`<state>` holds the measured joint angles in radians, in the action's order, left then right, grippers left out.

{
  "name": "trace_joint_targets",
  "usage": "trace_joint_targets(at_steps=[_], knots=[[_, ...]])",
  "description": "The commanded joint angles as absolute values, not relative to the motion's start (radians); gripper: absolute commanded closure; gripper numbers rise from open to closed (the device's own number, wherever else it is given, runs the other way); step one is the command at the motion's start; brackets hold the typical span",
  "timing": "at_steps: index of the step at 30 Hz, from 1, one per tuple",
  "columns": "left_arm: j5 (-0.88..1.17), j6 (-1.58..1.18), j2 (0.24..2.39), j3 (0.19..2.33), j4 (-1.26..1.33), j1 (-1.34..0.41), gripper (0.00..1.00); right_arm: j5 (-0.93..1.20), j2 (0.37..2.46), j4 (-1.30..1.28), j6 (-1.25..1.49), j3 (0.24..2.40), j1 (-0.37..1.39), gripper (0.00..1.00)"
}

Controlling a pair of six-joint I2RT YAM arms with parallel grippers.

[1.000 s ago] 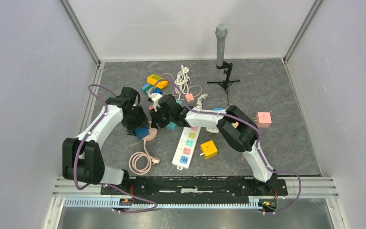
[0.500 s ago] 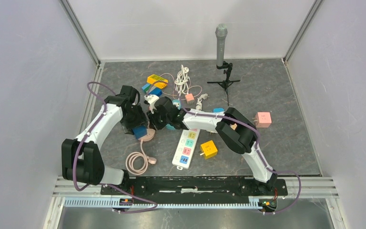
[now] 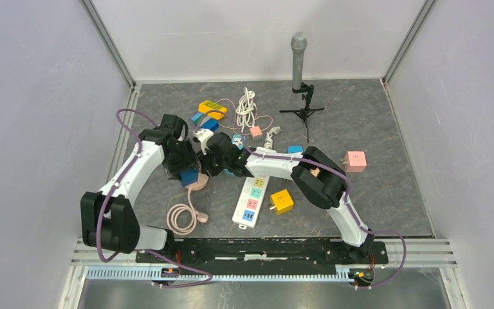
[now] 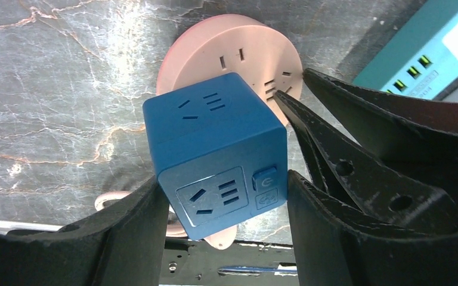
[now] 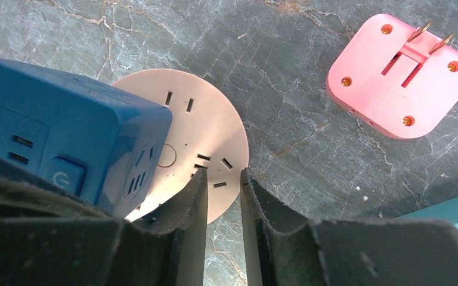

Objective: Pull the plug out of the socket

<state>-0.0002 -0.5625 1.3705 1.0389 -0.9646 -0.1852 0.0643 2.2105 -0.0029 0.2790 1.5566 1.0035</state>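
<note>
A blue cube plug (image 4: 214, 155) sits plugged into the round pink socket (image 4: 238, 53) on the grey table. My left gripper (image 4: 223, 187) is shut on the cube, one finger against each side. In the right wrist view the same blue plug (image 5: 65, 143) stands at the left of the pink socket (image 5: 209, 131). My right gripper (image 5: 223, 173) is shut, with the disc's rim between its fingers, beside the cube. From above, the plug (image 3: 190, 176), the left gripper (image 3: 188, 172) and the right gripper (image 3: 204, 171) meet left of centre.
The socket's pink cable coil (image 3: 182, 218) lies near the front. A white power strip (image 3: 252, 196), a yellow cube (image 3: 282, 201), a pink cube (image 3: 356, 160), a flat pink adapter (image 5: 402, 74) and a microphone stand (image 3: 298, 61) are around. A teal strip (image 4: 429, 47) lies close by.
Both grippers, the blue plug and the pink socket have shifted slightly left, dragging the cable coil along. The right fingers have closed a little.
</note>
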Motion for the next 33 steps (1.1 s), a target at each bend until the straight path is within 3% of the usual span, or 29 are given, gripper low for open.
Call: trace_joint_targets(at_steps=[1,12,25,33], knots=[[0.287,-0.538,1.269,1.103,-0.873,-0.207,0.78,0.024,2.325,-0.234,0.233,1.453,1.001,0.70],[0.264,-0.574,1.249,1.019,-0.825,-0.195,0.74,0.108,2.188,-0.106,0.268,1.390,0.960,0.64],[0.172,-0.592,1.214,1.119,-0.906,-0.137,0.64,0.196,2.085,-0.025,0.250,1.436,0.949,0.53],[0.110,-0.618,1.229,1.179,-0.916,-0.010,0.43,0.211,1.917,0.149,0.218,1.335,0.958,0.25]])
